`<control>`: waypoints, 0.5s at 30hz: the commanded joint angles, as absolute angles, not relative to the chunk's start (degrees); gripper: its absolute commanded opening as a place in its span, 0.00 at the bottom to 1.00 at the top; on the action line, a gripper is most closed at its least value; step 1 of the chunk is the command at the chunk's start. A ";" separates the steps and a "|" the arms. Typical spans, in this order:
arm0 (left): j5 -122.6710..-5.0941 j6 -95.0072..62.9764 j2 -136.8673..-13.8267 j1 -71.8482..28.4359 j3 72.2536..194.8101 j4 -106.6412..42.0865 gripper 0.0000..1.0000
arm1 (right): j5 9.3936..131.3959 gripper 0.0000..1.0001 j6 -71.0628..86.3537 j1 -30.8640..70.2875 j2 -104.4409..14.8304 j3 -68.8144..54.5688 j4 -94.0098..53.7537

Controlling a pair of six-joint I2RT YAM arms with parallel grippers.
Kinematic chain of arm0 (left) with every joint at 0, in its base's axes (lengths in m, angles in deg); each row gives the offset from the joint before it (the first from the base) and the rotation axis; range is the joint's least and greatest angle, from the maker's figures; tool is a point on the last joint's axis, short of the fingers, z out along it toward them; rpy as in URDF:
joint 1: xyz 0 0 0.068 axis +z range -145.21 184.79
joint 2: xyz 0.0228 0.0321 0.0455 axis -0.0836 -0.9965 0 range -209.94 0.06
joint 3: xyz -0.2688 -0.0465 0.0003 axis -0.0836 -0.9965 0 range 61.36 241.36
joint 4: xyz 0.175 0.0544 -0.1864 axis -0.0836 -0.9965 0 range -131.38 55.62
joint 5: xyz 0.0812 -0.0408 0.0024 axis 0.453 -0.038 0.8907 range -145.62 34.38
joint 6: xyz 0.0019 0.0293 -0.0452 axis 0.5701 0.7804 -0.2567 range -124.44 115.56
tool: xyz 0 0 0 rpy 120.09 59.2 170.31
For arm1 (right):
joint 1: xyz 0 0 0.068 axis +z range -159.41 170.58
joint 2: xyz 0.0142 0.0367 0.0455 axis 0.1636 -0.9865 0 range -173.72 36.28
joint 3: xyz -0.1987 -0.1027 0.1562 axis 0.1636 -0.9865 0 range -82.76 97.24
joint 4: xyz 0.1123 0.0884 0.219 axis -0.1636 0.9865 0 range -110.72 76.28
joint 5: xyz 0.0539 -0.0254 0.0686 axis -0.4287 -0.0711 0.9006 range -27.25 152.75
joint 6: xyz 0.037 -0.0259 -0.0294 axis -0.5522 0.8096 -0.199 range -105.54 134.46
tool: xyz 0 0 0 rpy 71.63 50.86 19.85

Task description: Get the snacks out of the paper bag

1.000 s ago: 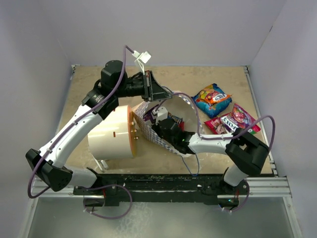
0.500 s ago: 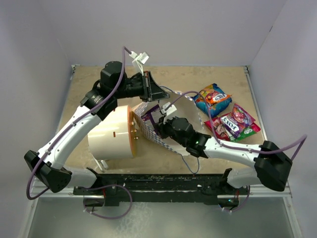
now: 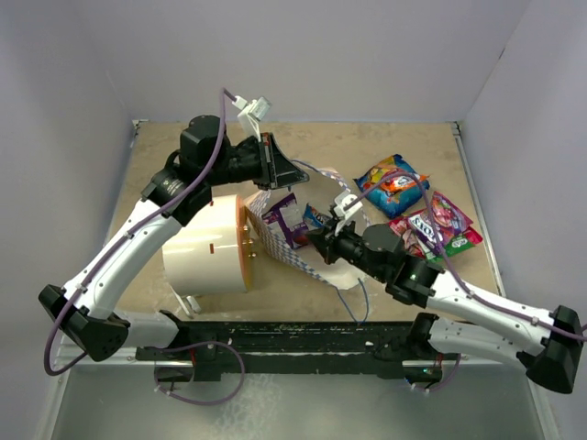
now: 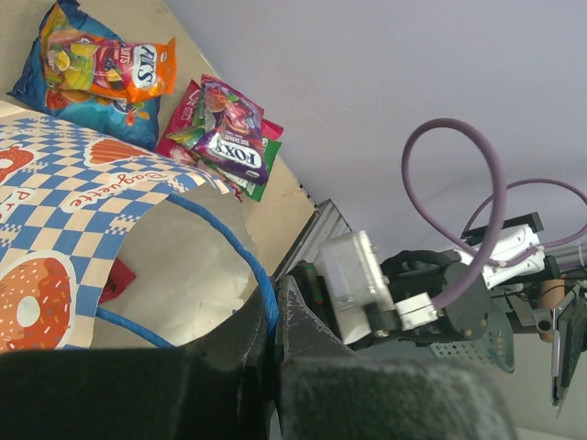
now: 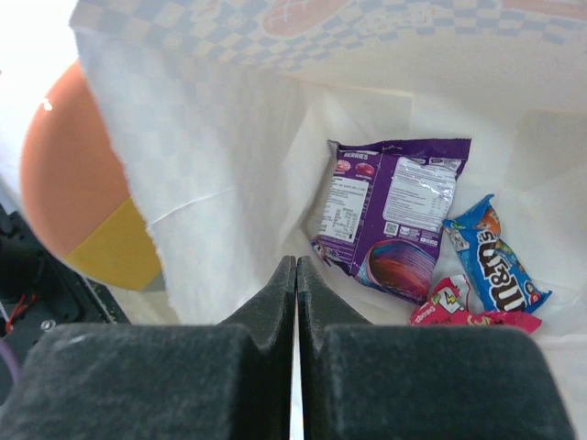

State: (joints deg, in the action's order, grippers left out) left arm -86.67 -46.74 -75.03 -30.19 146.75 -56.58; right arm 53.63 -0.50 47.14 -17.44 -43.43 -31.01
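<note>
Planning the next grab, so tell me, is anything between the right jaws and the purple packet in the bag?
Nothing visible does. The mouth of the paper bag gapes toward the shut right jaws, and the purple packet lies uncovered inside, straight ahead.

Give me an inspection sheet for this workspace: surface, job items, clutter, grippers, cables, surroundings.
Surface: tan tabletop, no spills seen.
Job's things: paper bag open; purple packet, blue M&M's packet, pink packet inside; blue-and-orange packet, Fox's packet out on the tabletop.
Clutter: white cylinder beside the bag.
Grippers: left gripper shut on the blue cord handle; right gripper shut at the bag's mouth.
Cables: purple cables looped along both arms.
Surroundings: pale walls on three sides.
</note>
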 commanded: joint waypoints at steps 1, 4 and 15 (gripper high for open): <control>-85.99 -45.05 -73.34 -29.91 147.48 -55.52 0.00 | 55.72 0.00 -0.72 47.01 -12.13 -42.70 -26.18; -85.98 -44.95 -73.17 -29.84 147.43 -55.74 0.00 | 56.12 0.00 -0.99 47.01 -9.47 -41.76 -23.59; -100.52 -47.99 -71.41 -30.00 144.00 -45.90 0.00 | 42.95 0.00 -6.18 46.97 -28.19 -41.02 -30.08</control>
State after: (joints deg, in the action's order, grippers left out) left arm -93.20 -46.89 -74.22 -30.10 144.65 -53.34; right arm 48.86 -4.46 47.14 -19.10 -43.36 -25.28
